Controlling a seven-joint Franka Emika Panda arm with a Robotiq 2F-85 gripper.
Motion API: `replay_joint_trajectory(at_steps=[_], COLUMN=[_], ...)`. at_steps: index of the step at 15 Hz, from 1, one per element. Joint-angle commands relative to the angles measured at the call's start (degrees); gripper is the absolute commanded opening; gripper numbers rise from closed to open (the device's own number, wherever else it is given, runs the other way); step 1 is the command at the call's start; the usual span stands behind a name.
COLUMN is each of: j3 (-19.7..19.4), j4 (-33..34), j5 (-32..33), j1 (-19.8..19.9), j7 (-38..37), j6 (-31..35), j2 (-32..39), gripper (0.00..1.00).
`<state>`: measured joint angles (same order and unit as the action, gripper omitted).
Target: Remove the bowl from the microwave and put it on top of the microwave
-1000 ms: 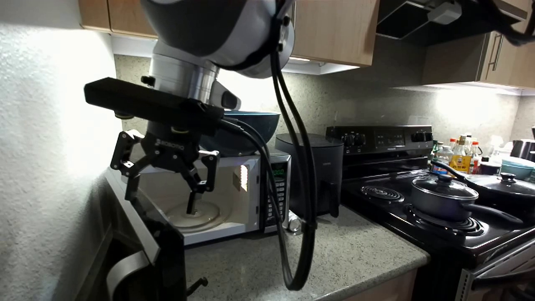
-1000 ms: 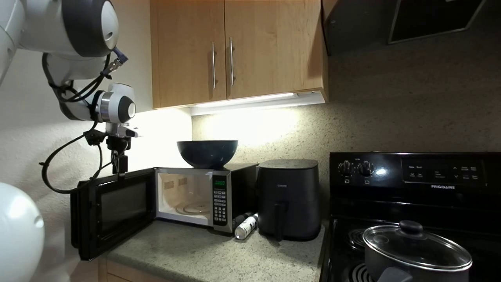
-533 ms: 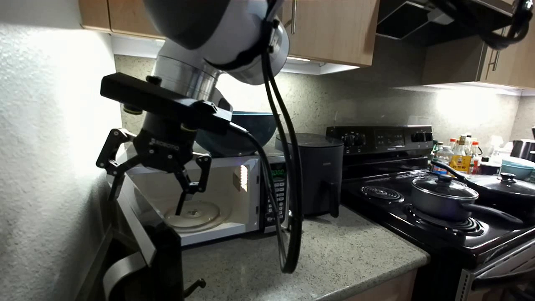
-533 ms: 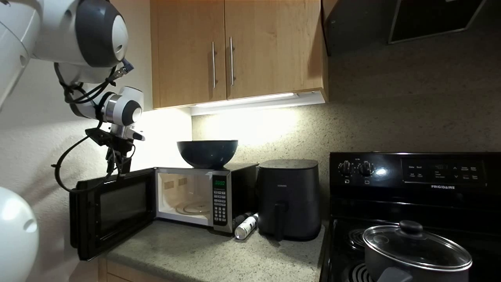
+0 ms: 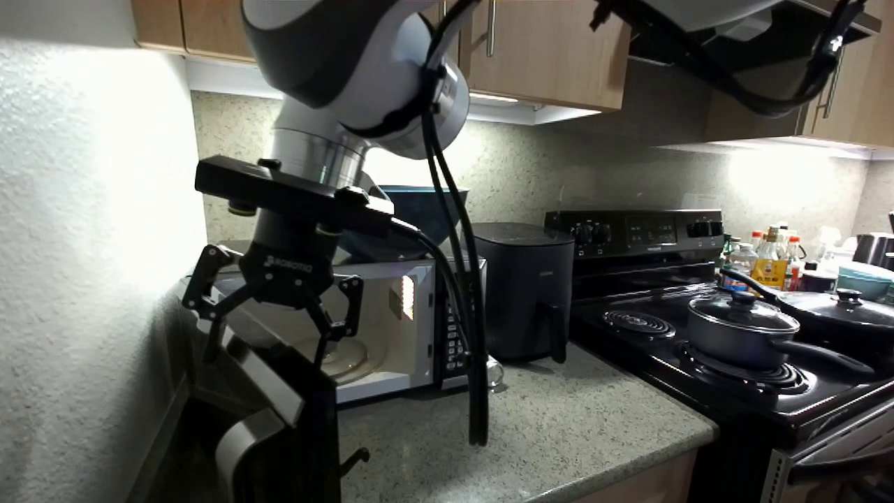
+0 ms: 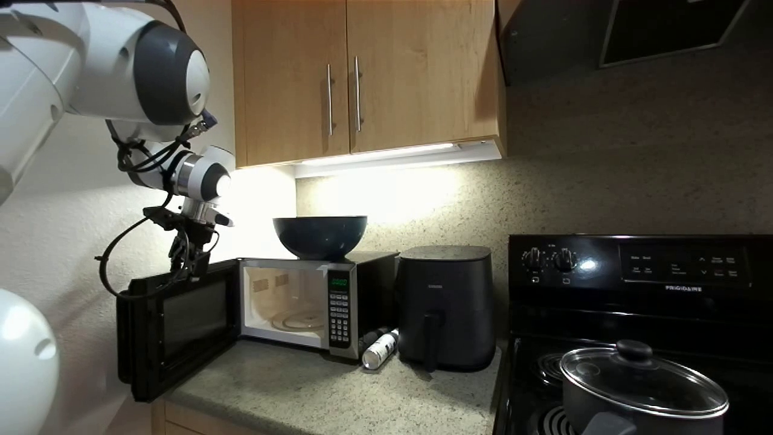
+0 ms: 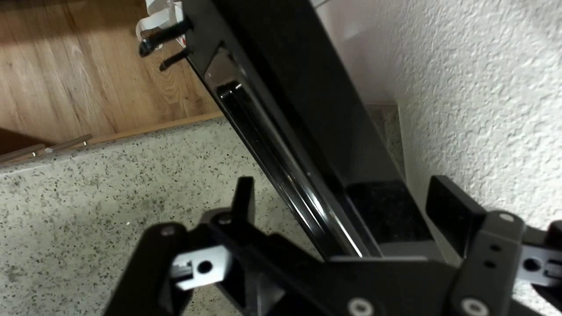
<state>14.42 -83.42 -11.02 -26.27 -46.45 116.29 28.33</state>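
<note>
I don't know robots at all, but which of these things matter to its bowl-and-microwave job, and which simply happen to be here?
Part of the job:
Microwave, its door open
Bowl, on top of it
Gripper, open, by the door

Just lying about:
Air fryer
White container, on its side
Pot and pan, lidded, on the stove
Bottles

Microwave door (image 7: 307, 127) blocks the middle
In the wrist view, the wall (image 7: 470, 101) fills three o'clock; free room lies above the counter (image 7: 88, 206) at nine.
</note>
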Motion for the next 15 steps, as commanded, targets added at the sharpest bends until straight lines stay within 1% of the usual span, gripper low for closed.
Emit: replay_joint_trajectory(at_steps=[1, 5, 8, 11, 15], j3=[-1.73, -3.64, -6.0, -9.06, -15.94], j4=[1.3, 0.05, -1.97, -2.71, -3.25], j5=[1.81, 5.99, 12.19, 17.28, 27.22], j1=[-1.22, -2.81, -4.73, -6.24, -9.56], j7=[-1.98, -4.1, -8.55, -15.2, -26.99], j6=[1.25, 5.58, 16.14, 24.69, 32.86], j2=[0.8, 0.17, -0.6, -0.65, -0.59], gripper=[1.0, 1.0, 1.0, 1.0, 1.0])
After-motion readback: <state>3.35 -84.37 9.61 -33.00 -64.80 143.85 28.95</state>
